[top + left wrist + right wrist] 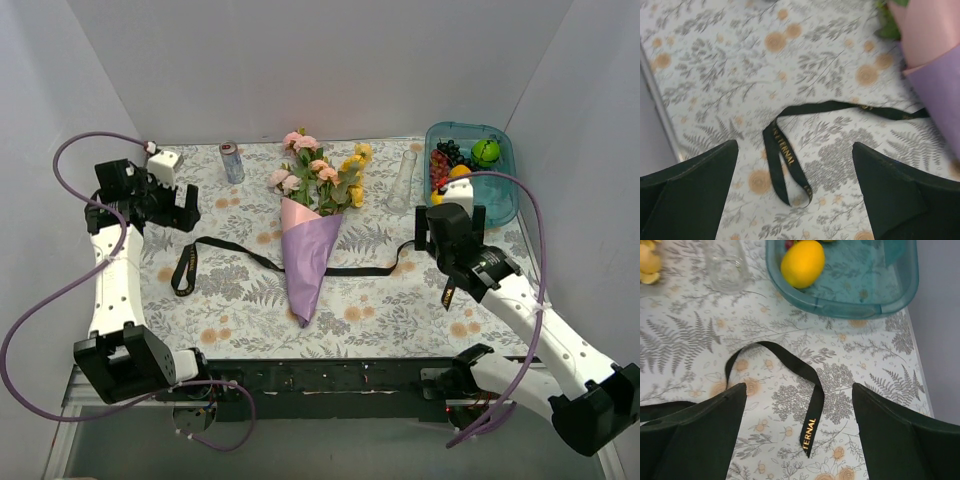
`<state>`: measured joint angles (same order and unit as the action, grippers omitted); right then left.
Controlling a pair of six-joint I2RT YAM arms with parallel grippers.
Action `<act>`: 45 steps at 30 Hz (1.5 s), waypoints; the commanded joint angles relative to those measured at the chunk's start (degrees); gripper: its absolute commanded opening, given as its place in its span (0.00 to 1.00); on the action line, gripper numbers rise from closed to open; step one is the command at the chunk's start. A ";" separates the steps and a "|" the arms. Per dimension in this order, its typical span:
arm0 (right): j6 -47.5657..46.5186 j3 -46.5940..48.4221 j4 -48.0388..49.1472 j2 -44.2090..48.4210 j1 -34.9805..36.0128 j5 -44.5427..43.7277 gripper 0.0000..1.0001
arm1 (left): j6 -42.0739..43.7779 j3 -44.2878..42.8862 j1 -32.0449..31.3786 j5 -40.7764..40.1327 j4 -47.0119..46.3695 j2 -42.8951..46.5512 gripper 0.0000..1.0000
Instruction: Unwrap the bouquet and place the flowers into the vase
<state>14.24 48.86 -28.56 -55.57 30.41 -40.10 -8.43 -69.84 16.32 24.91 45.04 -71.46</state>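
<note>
The bouquet [310, 225] lies mid-table, its pink and yellow flowers [322, 172] pointing to the back out of a purple paper cone [308, 262]. A black ribbon [235, 250] with gold lettering lies loose on the cloth, running out both sides of the cone. My left gripper [170, 208] hangs open above the ribbon's left loop [785, 165], with the paper [940, 100] at the right edge of that view. My right gripper [450, 240] is open over the ribbon's right end [810, 425]. The clear vase [403, 183] stands upright behind it, empty [727, 265].
A teal tray [505, 195] with round fruit sits at the back right, a yellow fruit [802, 262] inside its rim [840, 305]. A silver can [232, 162] stands at the back left. White walls close in both sides and the back.
</note>
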 commanded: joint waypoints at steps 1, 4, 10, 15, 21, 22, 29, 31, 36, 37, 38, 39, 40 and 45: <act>-4.30 7.28 1.84 -2.60 10.24 -1.10 0.95 | -5.63 -5.74 -3.83 11.65 2.78 -3.50 0.98; -4.84 11.07 -0.26 -11.47 21.86 -8.32 0.96 | -7.74 -3.91 -8.04 9.83 0.06 -3.60 0.98; -4.39 18.89 6.47 -23.34 29.08 -3.24 0.93 | -11.08 3.83 -14.12 7.53 -6.01 -0.35 0.98; -10.00 34.58 5.97 -40.70 31.11 -4.72 0.94 | -9.86 10.85 -14.12 5.15 -9.09 3.42 0.96; -15.21 44.11 12.56 -50.23 24.46 13.96 0.93 | -7.48 16.84 -13.42 2.78 -10.67 5.81 0.94; -14.68 47.09 11.08 -51.55 23.21 16.60 0.91 | -7.48 17.28 -12.89 2.87 -10.84 5.46 0.94; -17.48 49.67 11.50 -56.84 18.10 26.90 0.89 | -7.13 17.72 -10.96 3.13 -11.99 4.22 0.93; -17.49 49.93 11.77 -57.80 16.70 29.36 0.88 | -6.87 18.07 -10.61 2.87 -12.51 4.05 0.93; -16.26 47.74 14.31 -57.90 13.89 38.94 0.82 | -6.78 18.60 -10.08 3.48 -12.78 3.70 0.93; -16.17 47.12 15.97 -57.55 13.71 39.74 0.80 | -6.78 18.52 -10.08 3.66 -12.69 3.61 0.93; -16.26 46.77 16.51 -57.20 13.71 42.88 0.80 | -6.78 18.60 -9.99 3.66 -12.78 3.44 0.93; -16.26 46.68 16.69 -57.28 13.71 43.43 0.79 | -6.78 18.69 -10.08 3.66 -12.69 3.52 0.93; -16.09 47.37 16.17 -57.54 13.71 43.78 0.76 | -6.78 18.60 -10.08 3.66 -12.78 3.35 0.93; -15.47 44.40 16.60 -56.23 14.67 43.44 0.69 | -6.78 18.69 -10.08 3.57 -12.78 3.52 0.92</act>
<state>-1.52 95.68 -15.16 -114.19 44.23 0.78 -15.99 -51.79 5.91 28.05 33.26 -68.20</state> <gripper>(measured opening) 0.696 0.923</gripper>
